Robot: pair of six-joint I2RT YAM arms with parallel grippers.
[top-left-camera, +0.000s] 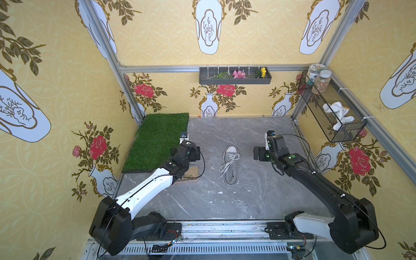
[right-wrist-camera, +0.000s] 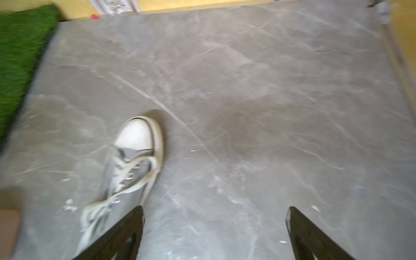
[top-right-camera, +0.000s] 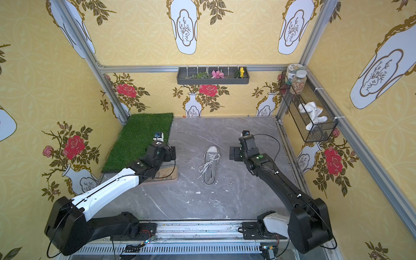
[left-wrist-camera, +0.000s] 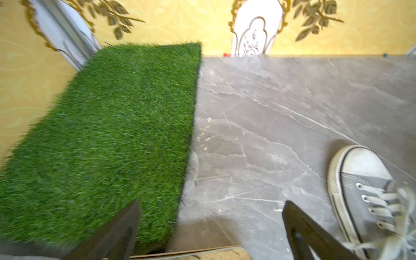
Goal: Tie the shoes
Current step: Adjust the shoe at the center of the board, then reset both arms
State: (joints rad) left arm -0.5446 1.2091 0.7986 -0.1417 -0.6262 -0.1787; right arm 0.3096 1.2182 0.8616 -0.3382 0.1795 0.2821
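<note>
The sneaker [top-left-camera: 230, 165] lies between the left end effector [top-left-camera: 196, 153] and right end effector [top-left-camera: 258, 153], touching neither.

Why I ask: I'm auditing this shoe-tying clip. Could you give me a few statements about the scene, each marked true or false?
1. The sneaker lies between the two arms, held by neither. True.
2. The left gripper is shut on a lace. False: it is open and holds nothing.
3. The sneaker's toe points toward the back wall. True.
4. The sneaker rests on the grass mat. False: it lies on the grey tabletop, apart from the mat.
5. The right gripper is open. True.
</note>
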